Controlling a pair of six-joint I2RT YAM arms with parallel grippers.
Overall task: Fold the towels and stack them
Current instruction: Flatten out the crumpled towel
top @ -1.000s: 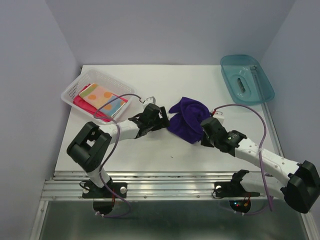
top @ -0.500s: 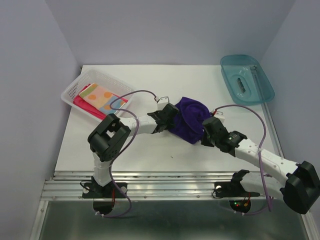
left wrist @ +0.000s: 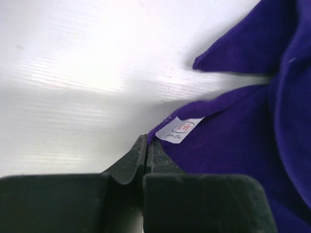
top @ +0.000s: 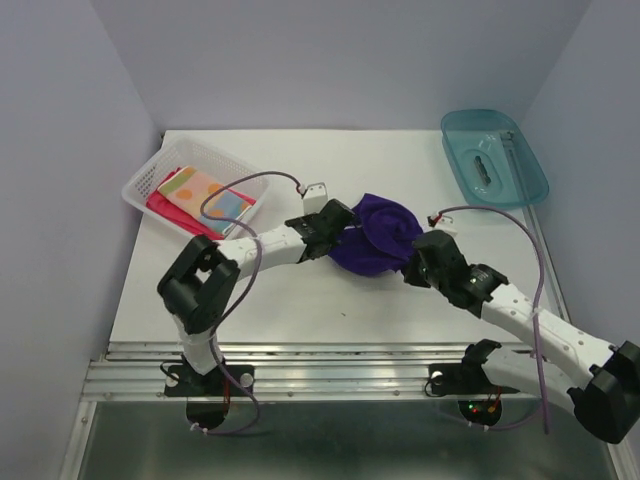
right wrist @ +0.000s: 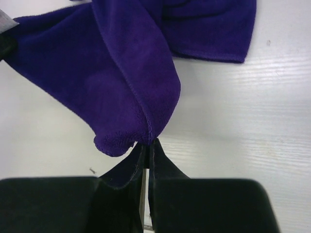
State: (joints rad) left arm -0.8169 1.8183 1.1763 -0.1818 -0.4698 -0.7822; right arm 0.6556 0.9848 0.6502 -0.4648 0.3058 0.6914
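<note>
Left arm: reaches rightward, left gripper [top: 335,222] pinched shut on purple towel [top: 378,235] hem, mid-table [top: 300,295].
Right arm: extends left, right gripper [right wrist: 147,145] clamping a towel fold.
Left wrist only: white label [left wrist: 181,129] by the fingertips.

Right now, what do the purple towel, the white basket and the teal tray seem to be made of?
The purple towel looks like soft fleecy cloth, perhaps microfibre: matte nap, stitched edges, sewn-in label. The white basket seems rigid plastic, with grid-perforated walls. The teal tray seems smooth, translucent plastic, slightly glossy.
</note>
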